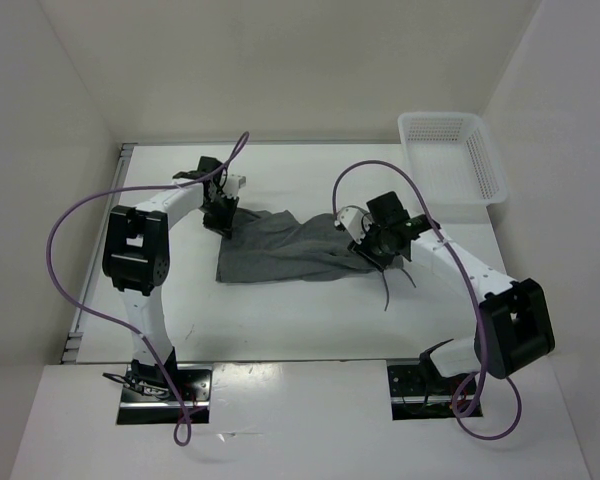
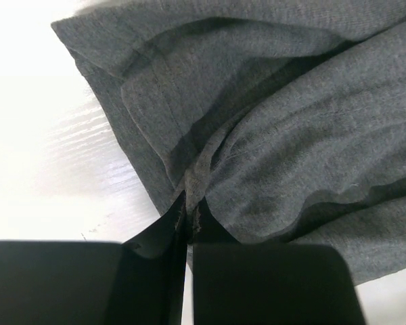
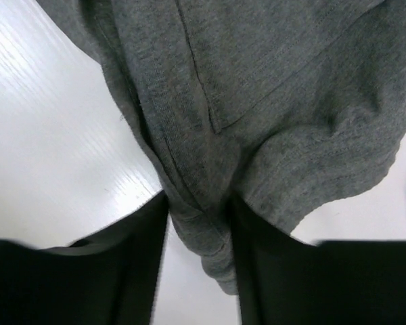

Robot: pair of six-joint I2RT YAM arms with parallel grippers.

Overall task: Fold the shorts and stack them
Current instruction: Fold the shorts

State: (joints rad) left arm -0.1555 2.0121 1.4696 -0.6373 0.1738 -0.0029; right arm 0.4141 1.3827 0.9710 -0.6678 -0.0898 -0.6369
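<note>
The grey shorts (image 1: 285, 248) lie stretched across the middle of the white table, between both grippers. My left gripper (image 1: 220, 215) is shut on the shorts' left end; the left wrist view shows the fabric (image 2: 257, 135) pinched thin between the black fingers (image 2: 257, 284). My right gripper (image 1: 375, 245) is closing on the right end, with a thick bunched hem of the shorts (image 3: 210, 223) between its fingers (image 3: 122, 271). The thin dark drawstring (image 1: 388, 290) hangs down below the right gripper.
A white mesh basket (image 1: 450, 155) stands at the back right corner. White walls close in the table on the left, back and right. Purple cables (image 1: 80, 220) loop over both arms.
</note>
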